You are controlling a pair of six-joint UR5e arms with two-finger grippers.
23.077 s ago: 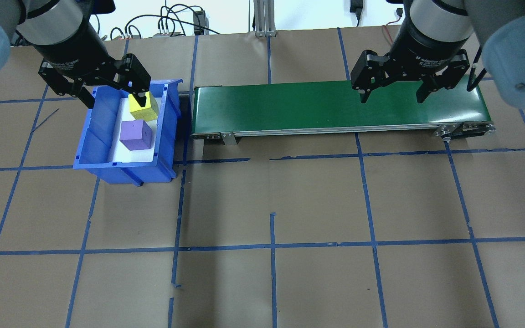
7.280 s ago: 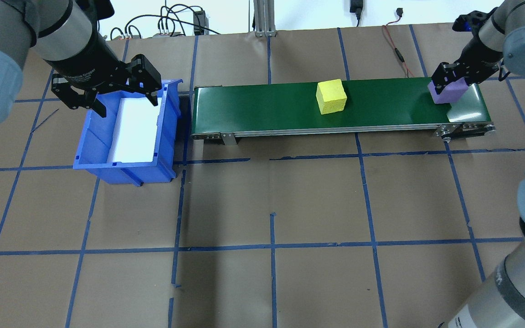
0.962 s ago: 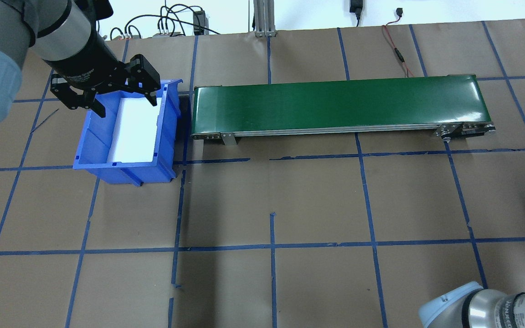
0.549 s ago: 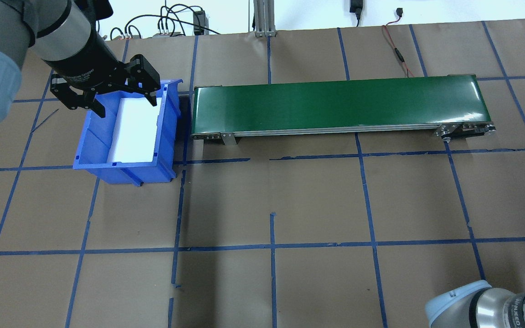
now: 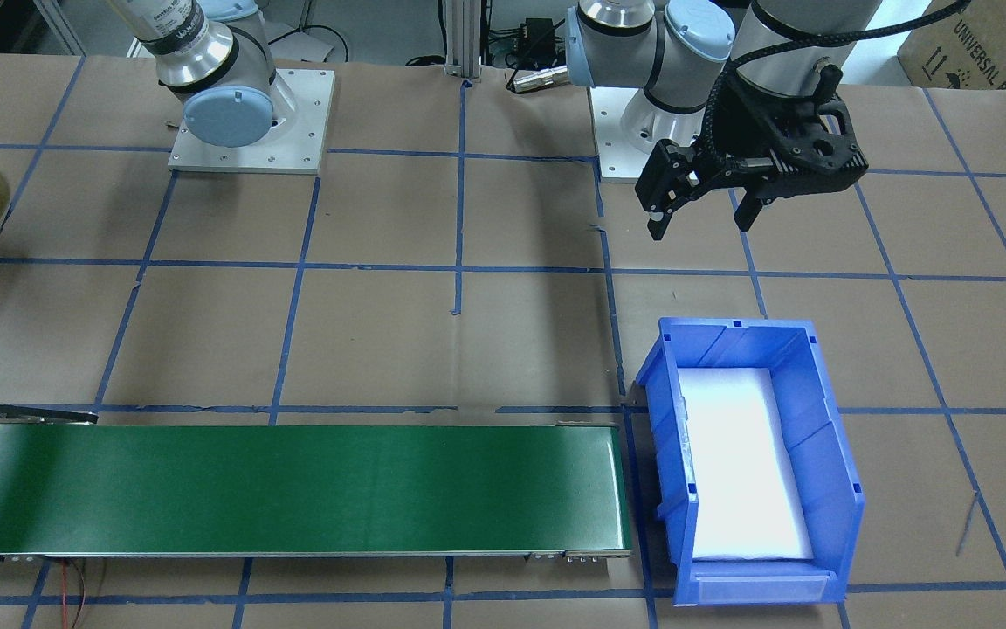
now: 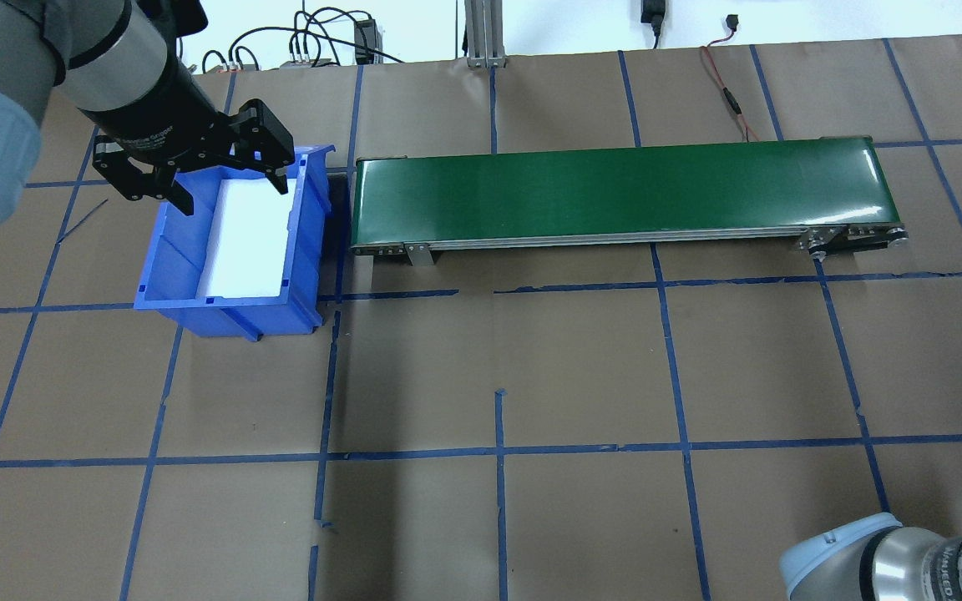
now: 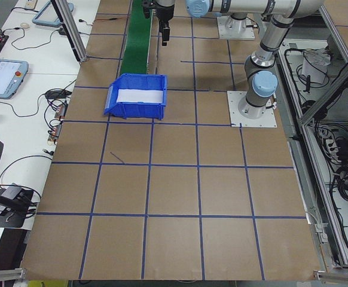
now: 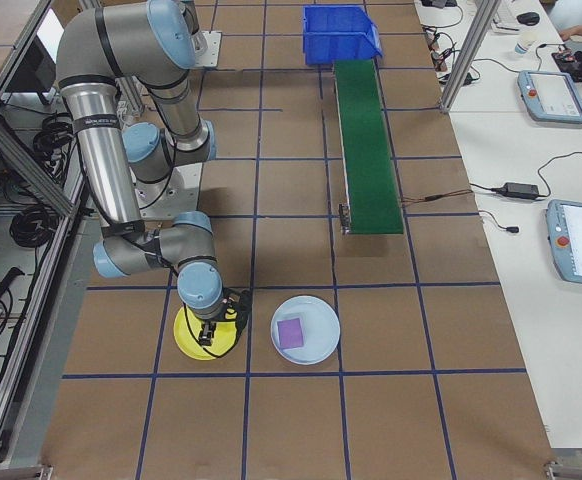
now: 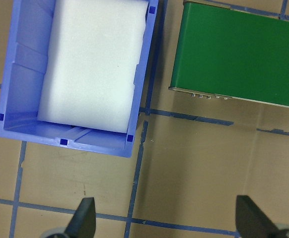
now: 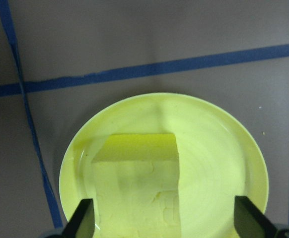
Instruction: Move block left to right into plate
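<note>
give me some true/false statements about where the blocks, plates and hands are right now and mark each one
1. The yellow block lies in the yellow plate. True.
2. The purple block sits on the green conveyor belt. False: it lies in a pale plate beside the yellow one, and the belt is bare.
3. The blue bin holds both blocks. False: only its white liner shows inside.
4. The left hand is open and holds nothing. True.
5. The right hand is shut on the yellow block. False: its fingers stand wide apart, either side of the block, over the yellow plate.
</note>
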